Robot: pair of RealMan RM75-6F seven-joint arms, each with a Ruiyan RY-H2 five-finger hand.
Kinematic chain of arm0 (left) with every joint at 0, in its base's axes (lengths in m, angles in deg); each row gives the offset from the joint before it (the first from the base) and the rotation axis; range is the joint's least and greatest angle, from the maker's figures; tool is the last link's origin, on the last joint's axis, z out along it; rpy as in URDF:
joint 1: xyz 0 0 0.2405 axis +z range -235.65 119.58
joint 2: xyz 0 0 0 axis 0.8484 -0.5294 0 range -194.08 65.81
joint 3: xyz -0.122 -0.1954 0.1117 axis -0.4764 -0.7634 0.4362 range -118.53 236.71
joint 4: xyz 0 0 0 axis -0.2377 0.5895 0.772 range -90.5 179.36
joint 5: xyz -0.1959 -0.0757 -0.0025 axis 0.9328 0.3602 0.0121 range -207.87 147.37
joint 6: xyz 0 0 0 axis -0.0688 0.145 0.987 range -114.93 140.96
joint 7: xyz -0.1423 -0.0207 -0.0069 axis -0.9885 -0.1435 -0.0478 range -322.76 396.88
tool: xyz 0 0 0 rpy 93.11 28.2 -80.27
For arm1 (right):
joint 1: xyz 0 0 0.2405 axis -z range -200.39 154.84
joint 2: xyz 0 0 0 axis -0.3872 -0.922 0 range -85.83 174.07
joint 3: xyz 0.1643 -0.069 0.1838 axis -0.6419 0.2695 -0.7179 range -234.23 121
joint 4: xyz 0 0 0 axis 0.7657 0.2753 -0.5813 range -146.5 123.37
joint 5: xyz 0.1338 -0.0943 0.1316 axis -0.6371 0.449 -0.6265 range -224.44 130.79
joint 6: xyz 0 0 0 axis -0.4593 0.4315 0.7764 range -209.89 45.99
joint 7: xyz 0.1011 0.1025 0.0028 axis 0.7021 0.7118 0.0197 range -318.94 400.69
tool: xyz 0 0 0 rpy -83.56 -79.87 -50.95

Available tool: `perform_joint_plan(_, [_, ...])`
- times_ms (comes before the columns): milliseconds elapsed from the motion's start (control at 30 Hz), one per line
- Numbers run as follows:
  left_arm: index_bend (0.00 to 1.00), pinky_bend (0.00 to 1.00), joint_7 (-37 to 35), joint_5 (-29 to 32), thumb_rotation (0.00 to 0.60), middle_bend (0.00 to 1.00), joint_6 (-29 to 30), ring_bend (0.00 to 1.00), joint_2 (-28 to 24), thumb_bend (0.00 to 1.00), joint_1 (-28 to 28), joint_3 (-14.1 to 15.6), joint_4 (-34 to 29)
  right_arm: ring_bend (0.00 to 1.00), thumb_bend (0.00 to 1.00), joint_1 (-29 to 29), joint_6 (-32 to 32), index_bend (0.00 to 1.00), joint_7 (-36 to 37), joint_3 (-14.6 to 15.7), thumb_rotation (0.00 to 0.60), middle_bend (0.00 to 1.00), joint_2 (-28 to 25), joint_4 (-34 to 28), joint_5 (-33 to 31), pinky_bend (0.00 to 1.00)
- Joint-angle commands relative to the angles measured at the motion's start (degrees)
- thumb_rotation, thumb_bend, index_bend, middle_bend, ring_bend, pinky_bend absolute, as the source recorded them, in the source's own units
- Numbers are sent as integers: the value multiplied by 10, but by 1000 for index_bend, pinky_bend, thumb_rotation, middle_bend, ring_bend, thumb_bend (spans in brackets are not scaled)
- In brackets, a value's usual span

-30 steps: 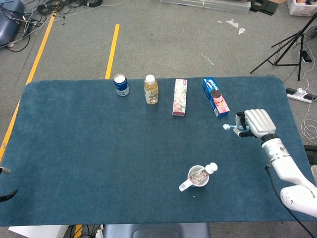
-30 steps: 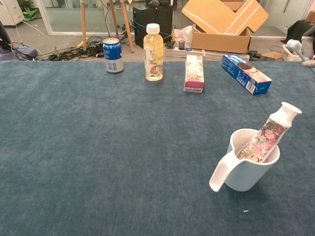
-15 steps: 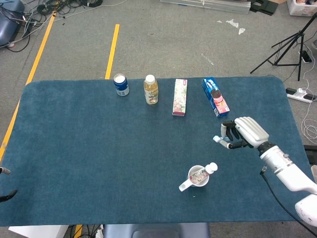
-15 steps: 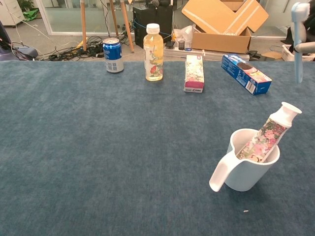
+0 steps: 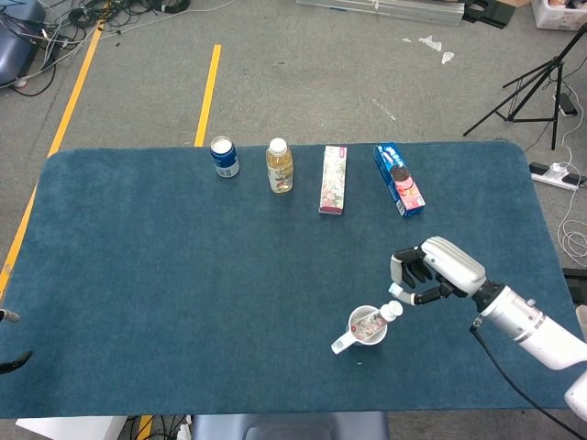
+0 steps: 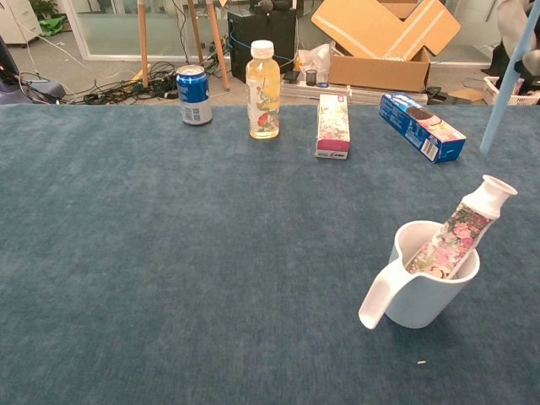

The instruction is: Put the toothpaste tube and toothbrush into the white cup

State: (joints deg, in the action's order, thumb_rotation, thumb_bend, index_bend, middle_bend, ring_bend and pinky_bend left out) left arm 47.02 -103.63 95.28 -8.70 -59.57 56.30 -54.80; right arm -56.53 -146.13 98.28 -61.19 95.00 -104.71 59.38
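Observation:
The white cup (image 5: 365, 328) (image 6: 423, 295) stands near the table's front right, handle toward the front left. The floral toothpaste tube (image 6: 456, 232) (image 5: 378, 319) leans in it, white cap up and to the right. My right hand (image 5: 433, 271) hovers just right of and above the cup, holding the light-blue toothbrush (image 6: 507, 81). In the chest view the brush hangs tilted above the cup's right side, its lower end above the tube cap; only the hand's edge (image 6: 523, 34) shows there. My left hand just shows at the head view's left edge.
Along the table's far side stand a blue can (image 5: 224, 157), a yellow drink bottle (image 5: 280, 166), a floral carton (image 5: 333, 180) and a blue biscuit box (image 5: 399, 179). The blue table cloth (image 5: 183, 293) stretches to the left of the cup.
My right hand has moved from the table's right edge toward the front and left, carrying the toothbrush to just above the cup. The brush has tipped from level to steeply tilted.

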Motion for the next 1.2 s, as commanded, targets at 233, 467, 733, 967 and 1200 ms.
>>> perform_joint_plan(233, [385, 183, 0, -1, 600, 135, 1, 158, 0, 0, 0, 0, 0, 774, 253, -35, -59, 643, 118, 48, 600, 784, 39, 64, 56, 795])
perform_joint_plan(467, [385, 183, -4, -1, 600, 135, 2, 158, -2, 0, 1, -1, -1, 774, 253, -56, -78, 643, 169, 77, 600, 784, 67, 96, 72, 795])
perform_joint_plan(733, [385, 183, -3, -2, 600, 135, 2, 158, -2, 0, 1, 0, -1, 774, 252, -73, -84, 644, 208, 111, 600, 784, 97, 137, 81, 795])
perform_joint_plan(967, [385, 183, -1, 0, 600, 136, 1, 158, -1, 0, 0, -1, -2, 774, 252, -81, -90, 643, 235, 133, 600, 784, 129, 178, 76, 795])
perform_joint_plan(1200, [385, 183, -3, 0, 600, 135, 1, 158, -3, 0, 0, -1, -4, 774, 252, -92, -97, 643, 261, 152, 600, 784, 160, 215, 74, 795])
